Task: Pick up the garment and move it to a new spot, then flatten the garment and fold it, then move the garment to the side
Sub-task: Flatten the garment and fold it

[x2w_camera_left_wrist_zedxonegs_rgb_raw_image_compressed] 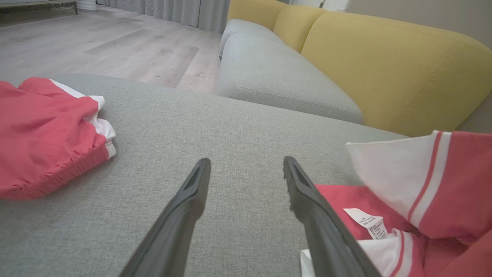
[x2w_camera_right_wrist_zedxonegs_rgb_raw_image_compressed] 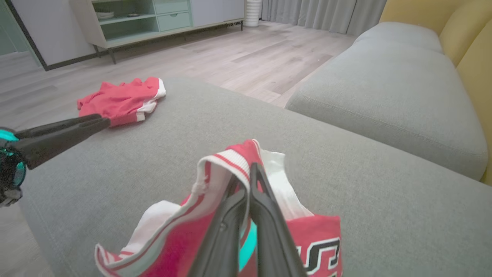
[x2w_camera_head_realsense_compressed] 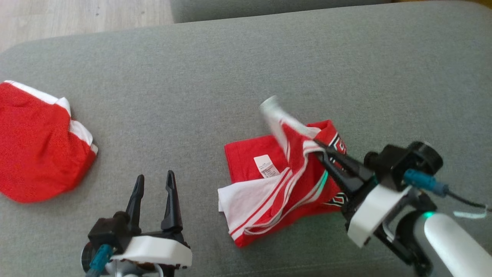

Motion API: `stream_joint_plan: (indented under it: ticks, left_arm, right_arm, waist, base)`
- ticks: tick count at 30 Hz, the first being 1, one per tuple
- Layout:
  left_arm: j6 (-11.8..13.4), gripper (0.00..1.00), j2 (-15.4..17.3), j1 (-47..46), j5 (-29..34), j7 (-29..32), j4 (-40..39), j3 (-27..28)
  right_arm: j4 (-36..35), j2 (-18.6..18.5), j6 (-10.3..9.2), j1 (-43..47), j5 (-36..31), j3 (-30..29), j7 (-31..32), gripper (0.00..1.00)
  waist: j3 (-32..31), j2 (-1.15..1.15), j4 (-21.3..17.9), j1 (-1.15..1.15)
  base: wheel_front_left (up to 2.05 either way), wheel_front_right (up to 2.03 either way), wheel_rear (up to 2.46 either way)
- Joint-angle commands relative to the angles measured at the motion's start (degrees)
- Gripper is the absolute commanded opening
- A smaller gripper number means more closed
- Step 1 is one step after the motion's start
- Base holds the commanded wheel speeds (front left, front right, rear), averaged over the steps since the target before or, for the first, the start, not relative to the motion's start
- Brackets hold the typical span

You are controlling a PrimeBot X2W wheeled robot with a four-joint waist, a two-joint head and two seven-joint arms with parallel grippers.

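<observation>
Your right gripper (x2w_camera_head_realsense_compressed: 318, 148) is clamping shut on the striped trim of the garment (x2w_camera_head_realsense_compressed: 265, 184), which is lying bunched on the grey cushion (x2w_camera_head_realsense_compressed: 230, 69) at about 5 o'clock in the head view. Your left gripper (x2w_camera_head_realsense_compressed: 154, 177) is hovering at 7 o'clock, fingers spread wide and empty.

Risks: you are pinching only a thin edge near the fingertips, so a quick lift is likely to pull it free. Loose layers are hanging unevenly and may drag. A second red garment (x2w_camera_head_realsense_compressed: 34, 146) is lying at 9 o'clock, so carrying that way is inviting a tangle.
</observation>
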Motion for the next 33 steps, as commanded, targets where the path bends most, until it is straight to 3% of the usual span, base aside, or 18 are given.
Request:
stream_joint_plan:
  ticks: [1, 17, 24, 33]
  left_arm:
    - [0.0, 1.00, -0.3, -1.1, 0.8, -0.7, -1.8, 2.2]
    - [-0.1, 1.00, -0.3, -1.7, 0.4, -0.7, -1.5, 1.6]
    - [-0.6, 1.00, -0.3, -4.0, 0.2, -0.7, -1.3, 0.3]
    - [-0.7, 1.00, -0.3, -6.1, -0.5, -0.7, -0.4, -1.7]
  right_arm:
    - [-3.0, -1.5, 0.39, 0.3, -0.2, 0.7, 0.8, 0.00]
    - [-6.1, -3.8, 0.39, 0.0, 0.3, 0.7, 5.5, 0.00]
    - [3.4, -3.1, 0.39, -11.4, 0.2, 5.5, 7.6, 0.00]
    - [17.2, -0.9, 0.39, -25.8, 1.4, 15.8, 7.4, 0.00]
  waist:
    - [-0.1, 0.00, -0.2, 0.00]
    - [0.9, 0.00, 1.5, 0.00]
    - [3.7, 0.00, 3.7, 0.00]
    - [5.5, 0.00, 7.8, 0.00]
  base:
    - [0.00, 0.00, 0.00]
    - [0.00, 0.00, 0.00]
    - [0.00, 0.00, 0.00]
    - [0.00, 0.00, 0.00]
